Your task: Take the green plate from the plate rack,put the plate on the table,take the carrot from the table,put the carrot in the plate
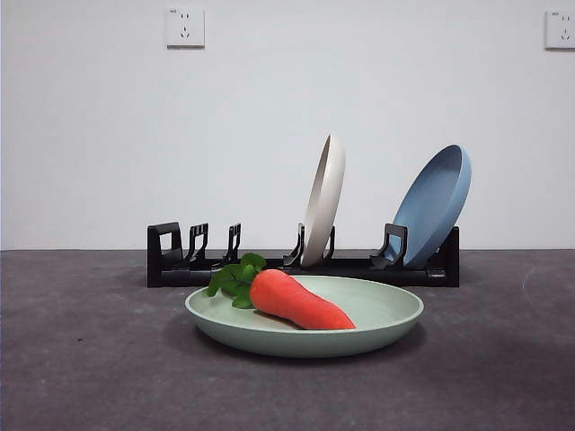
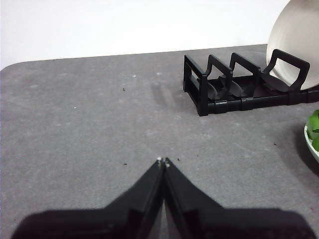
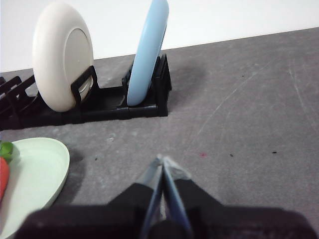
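Observation:
The green plate [image 1: 377, 316] lies flat on the dark grey table [image 1: 81, 359] just in front of the black plate rack [image 1: 180, 265]. The orange carrot [image 1: 301, 303] rests in the plate, its green leaves toward the rack's empty end. An edge of the plate [image 2: 313, 143] with leaves shows in the left wrist view, and the plate [image 3: 35, 174] with a sliver of carrot [image 3: 3, 177] in the right wrist view. My left gripper [image 2: 163, 161] is shut and empty over bare table beside the rack [image 2: 234, 89]. My right gripper [image 3: 162, 159] is shut and empty, apart from the plate.
A cream-white plate [image 1: 323, 199] and a blue plate [image 1: 436, 202] stand upright in the rack's slots. The rack's other slots hold nothing. A white wall with two sockets rises behind the table.

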`<action>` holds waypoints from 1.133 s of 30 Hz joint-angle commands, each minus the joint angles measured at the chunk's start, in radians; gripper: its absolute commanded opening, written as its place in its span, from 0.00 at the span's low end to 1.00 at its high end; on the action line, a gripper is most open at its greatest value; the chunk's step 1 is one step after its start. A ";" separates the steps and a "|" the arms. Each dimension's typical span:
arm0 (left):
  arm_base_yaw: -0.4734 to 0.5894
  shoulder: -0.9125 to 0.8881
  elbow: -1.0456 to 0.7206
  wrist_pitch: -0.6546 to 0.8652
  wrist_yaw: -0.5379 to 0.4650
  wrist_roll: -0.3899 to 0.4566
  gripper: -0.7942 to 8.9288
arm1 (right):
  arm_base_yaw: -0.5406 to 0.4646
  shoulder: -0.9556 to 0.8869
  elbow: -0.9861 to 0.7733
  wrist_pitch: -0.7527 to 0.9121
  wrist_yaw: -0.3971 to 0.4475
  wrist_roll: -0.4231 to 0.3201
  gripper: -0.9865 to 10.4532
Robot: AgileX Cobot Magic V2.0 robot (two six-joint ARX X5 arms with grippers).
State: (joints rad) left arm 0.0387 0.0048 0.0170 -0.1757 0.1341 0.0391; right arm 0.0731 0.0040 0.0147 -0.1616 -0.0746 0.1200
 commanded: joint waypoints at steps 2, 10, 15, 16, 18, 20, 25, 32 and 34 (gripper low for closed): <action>0.002 -0.003 -0.013 0.003 0.000 -0.010 0.08 | 0.000 -0.003 -0.009 -0.018 0.003 0.057 0.09; 0.002 -0.003 -0.013 0.003 -0.001 -0.010 0.08 | 0.000 -0.002 -0.008 -0.018 0.005 0.057 0.09; 0.002 -0.003 -0.013 0.003 0.000 -0.010 0.08 | 0.000 -0.002 -0.008 -0.018 0.005 0.057 0.09; 0.002 -0.003 -0.013 0.003 0.000 -0.010 0.08 | 0.000 -0.002 -0.008 -0.018 0.005 0.057 0.09; 0.002 -0.003 -0.013 0.003 -0.001 -0.010 0.08 | 0.000 -0.002 -0.008 -0.018 0.005 0.057 0.09; 0.002 -0.003 -0.013 0.003 0.000 -0.010 0.08 | 0.000 -0.002 -0.008 -0.018 0.005 0.057 0.09; 0.002 -0.003 -0.013 0.003 0.000 -0.010 0.08 | 0.000 -0.002 -0.008 -0.018 0.005 0.057 0.09; 0.002 -0.003 -0.013 0.003 0.000 -0.010 0.08 | 0.000 -0.002 -0.008 -0.018 0.005 0.057 0.09; 0.002 -0.003 -0.013 0.003 -0.001 -0.010 0.08 | 0.000 -0.002 -0.008 -0.018 0.005 0.057 0.09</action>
State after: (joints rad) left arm 0.0387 0.0048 0.0170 -0.1757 0.1341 0.0391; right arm 0.0731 0.0044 0.0154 -0.1658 -0.0742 0.1688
